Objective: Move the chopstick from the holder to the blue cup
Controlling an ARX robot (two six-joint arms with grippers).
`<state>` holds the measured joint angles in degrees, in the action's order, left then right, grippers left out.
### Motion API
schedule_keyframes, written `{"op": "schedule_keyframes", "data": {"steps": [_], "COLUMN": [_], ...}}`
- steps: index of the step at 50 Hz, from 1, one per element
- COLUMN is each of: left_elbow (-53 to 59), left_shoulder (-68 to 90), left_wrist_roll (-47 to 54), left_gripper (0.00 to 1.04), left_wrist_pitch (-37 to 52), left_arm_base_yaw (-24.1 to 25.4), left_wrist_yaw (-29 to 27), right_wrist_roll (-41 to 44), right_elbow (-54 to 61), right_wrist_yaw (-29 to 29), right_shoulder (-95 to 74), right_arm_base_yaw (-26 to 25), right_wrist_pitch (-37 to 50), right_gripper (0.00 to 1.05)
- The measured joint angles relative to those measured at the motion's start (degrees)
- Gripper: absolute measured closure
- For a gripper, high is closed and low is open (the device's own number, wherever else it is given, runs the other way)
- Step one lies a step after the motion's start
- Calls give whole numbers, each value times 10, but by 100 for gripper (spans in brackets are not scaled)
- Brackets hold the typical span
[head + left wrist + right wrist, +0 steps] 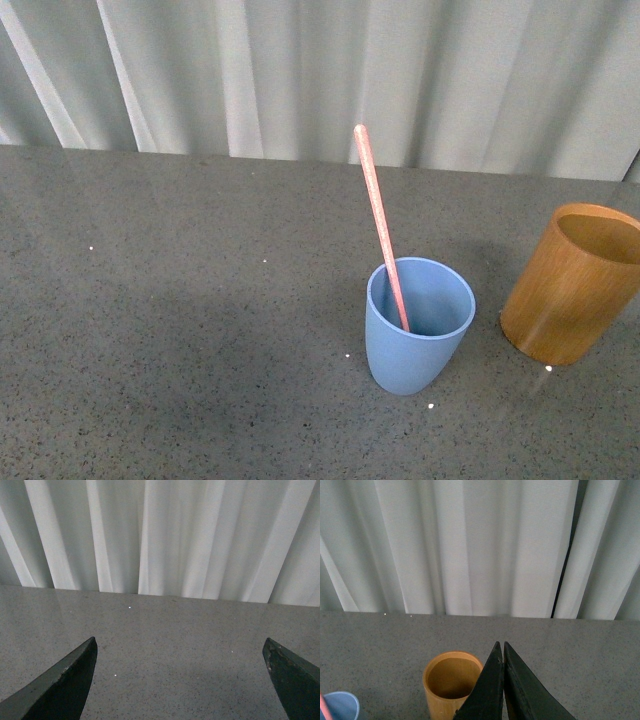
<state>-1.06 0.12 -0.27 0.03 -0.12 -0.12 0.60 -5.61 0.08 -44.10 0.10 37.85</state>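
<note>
The pink chopstick [381, 226] stands leaning in the light blue cup [417, 325] near the middle of the table. The wood-grain holder [572, 284] stands empty to the right of the cup. Neither gripper shows in the front view. In the right wrist view my right gripper [500, 645] is shut on nothing, just beside the empty holder [450, 686], with the blue cup's rim [340, 706] and the chopstick's shaft [324, 705] at the picture's edge. In the left wrist view my left gripper [180, 645] is open over bare table.
The grey speckled table [180, 330] runs back to a white pleated curtain [330, 70]. The holder stands close to the front view's right edge.
</note>
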Motion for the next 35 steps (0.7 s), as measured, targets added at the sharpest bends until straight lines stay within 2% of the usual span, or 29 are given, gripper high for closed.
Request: {"op": "schedule_keyframes", "data": {"steps": [16,22,35], "left_elbow": [0,0,0], "left_shoulder": [0,0,0], "left_wrist_roll": [0,0,0], "left_gripper": [7,7,7], "left_wrist_pitch": [0,0,0], "left_arm_base_yaw": [0,0,0], "left_wrist_yaw": [0,0,0], "right_wrist_roll": [0,0,0], "right_elbow": [29,46,46], "right_wrist_yaw": [0,0,0], "right_shoulder": [95,108,178], "right_arm_base_yaw": [0,0,0], "right_wrist_pitch": [-64,-51,-116], "right_gripper": [104,104,104]}}
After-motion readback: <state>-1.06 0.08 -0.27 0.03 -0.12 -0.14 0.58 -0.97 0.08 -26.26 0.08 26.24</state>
